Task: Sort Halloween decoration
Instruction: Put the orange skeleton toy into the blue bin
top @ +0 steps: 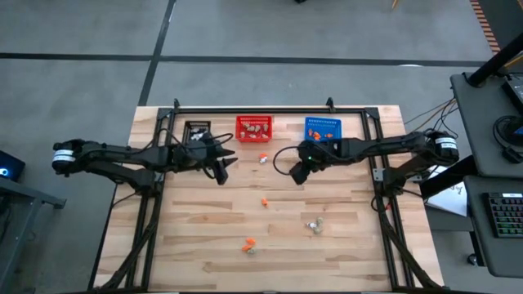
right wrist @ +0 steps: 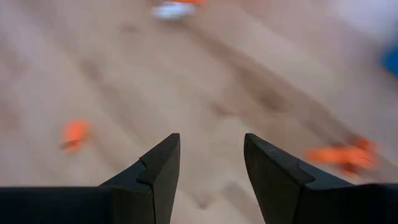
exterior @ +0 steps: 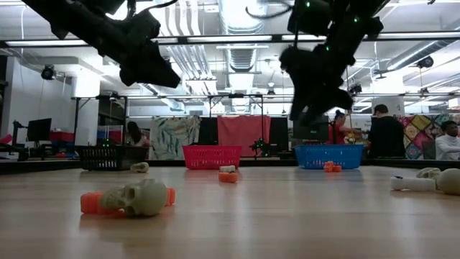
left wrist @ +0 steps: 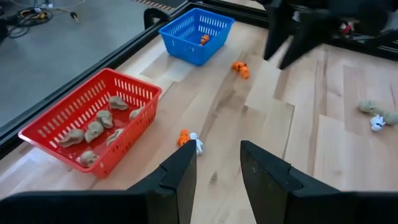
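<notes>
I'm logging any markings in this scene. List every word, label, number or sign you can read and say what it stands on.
No text can be read in any view.
Red basket, blue basket and black basket: no labels visible.
Sheet of paper beside the table's right edge: dark marks, too small to read.
Keyboard at the right: keys too small to read.
Wall hangings in the room behind: patterns only, no lettering legible.

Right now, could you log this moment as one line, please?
left gripper open, empty | right gripper open, empty | trinkets loose on table
</notes>
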Available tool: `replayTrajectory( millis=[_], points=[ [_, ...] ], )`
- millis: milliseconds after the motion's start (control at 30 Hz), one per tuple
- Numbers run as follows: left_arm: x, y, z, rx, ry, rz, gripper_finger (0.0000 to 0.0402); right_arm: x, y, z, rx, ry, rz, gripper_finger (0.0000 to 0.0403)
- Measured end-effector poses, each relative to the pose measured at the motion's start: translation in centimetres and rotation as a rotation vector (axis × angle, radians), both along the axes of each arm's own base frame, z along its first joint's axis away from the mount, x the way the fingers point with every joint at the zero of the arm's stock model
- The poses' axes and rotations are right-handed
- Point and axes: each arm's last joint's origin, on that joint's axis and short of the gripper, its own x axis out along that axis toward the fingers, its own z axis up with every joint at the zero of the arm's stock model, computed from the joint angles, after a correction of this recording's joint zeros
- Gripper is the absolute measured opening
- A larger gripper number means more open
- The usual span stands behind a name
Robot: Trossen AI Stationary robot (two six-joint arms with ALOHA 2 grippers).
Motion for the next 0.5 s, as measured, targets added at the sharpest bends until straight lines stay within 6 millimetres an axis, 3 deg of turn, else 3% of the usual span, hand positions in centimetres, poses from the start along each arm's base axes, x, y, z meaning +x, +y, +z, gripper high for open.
replayTrajectory(
  millis=[233,500],
  points=[
    [0.0,0.0,0.0,0.007,0.004,-0.003,0.0107,-1.7,-2.0,-0.7,0.009,0.136,-0.248,0.0170],
    [0.0,0.0,0.0,0.024,0.011,-0.005,0.0107,-3.3,-2.6,-1.1,0.025,0.262,-0.404,0.0170]
  ],
)
